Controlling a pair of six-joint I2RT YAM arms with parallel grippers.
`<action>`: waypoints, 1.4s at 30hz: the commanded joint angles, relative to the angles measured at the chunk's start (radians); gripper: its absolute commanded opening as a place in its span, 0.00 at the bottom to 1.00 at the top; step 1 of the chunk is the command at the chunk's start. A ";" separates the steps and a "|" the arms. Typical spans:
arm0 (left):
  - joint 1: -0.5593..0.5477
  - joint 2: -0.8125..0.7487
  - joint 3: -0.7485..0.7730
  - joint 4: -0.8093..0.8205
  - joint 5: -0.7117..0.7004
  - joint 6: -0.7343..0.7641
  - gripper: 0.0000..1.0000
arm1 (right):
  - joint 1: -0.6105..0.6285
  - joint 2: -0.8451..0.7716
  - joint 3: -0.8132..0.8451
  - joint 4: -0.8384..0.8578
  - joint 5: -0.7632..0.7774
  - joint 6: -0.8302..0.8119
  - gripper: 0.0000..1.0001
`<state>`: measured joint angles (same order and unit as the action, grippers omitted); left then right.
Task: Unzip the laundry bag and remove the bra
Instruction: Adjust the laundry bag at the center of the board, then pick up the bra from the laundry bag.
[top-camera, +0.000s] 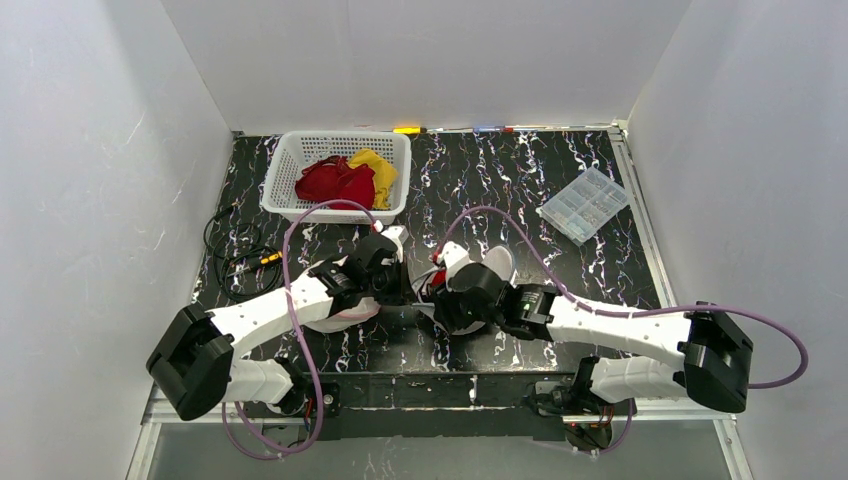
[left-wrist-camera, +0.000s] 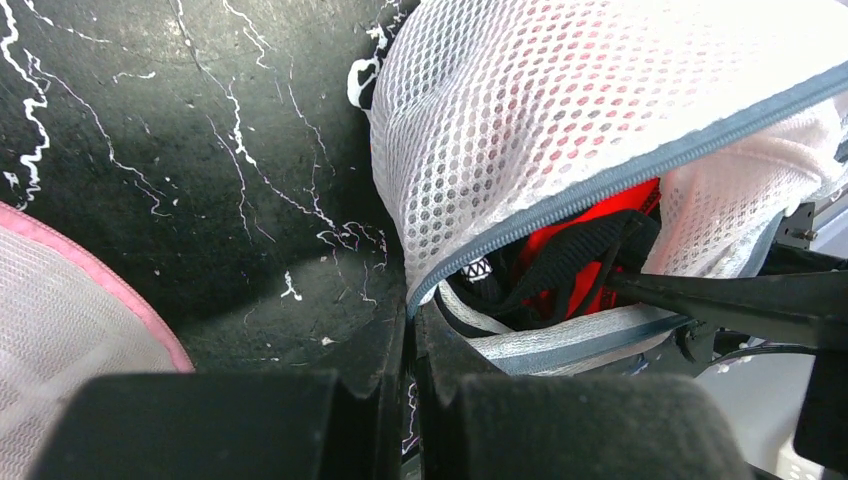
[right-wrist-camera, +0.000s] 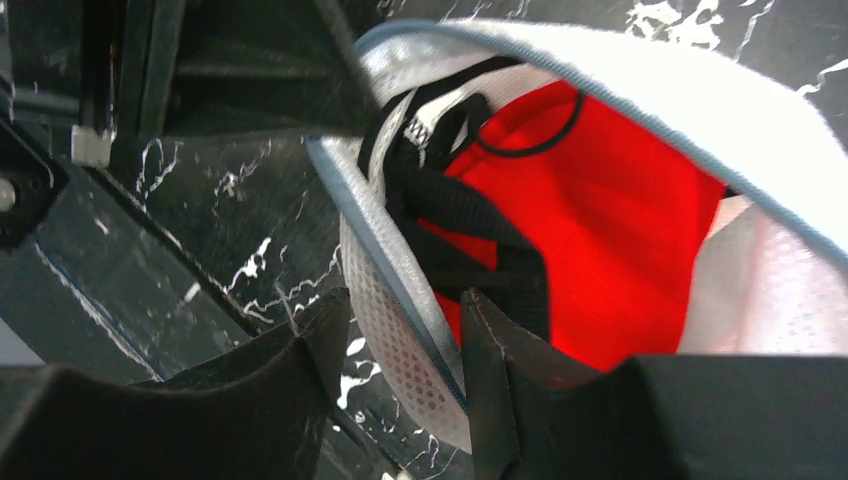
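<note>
The left end effector (left-wrist-camera: 410, 322) pinches and the right end effector (right-wrist-camera: 402, 332) straddles the laundry bag's (left-wrist-camera: 520, 100) unzipped rim, bra (right-wrist-camera: 600, 220) exposed.

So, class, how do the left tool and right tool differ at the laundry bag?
The left tool is pinched almost shut on the zip end of the laundry bag; the right tool stands wider, straddling its rim, one finger inside by the red bra. Both meet the open mouth.
</note>
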<state>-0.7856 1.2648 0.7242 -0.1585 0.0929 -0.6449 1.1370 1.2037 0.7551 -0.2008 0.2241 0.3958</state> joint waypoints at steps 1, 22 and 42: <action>0.000 -0.004 -0.020 0.009 0.032 -0.001 0.00 | 0.033 -0.014 -0.052 -0.001 0.010 -0.045 0.54; 0.000 -0.026 -0.065 0.040 0.035 0.037 0.00 | 0.047 -0.053 0.060 -0.040 0.264 0.025 0.75; -0.007 -0.045 -0.079 0.066 0.064 0.026 0.00 | 0.047 0.273 0.139 -0.038 0.335 0.077 0.70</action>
<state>-0.7876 1.2503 0.6601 -0.1040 0.1295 -0.6247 1.1805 1.4387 0.8497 -0.2283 0.4923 0.4469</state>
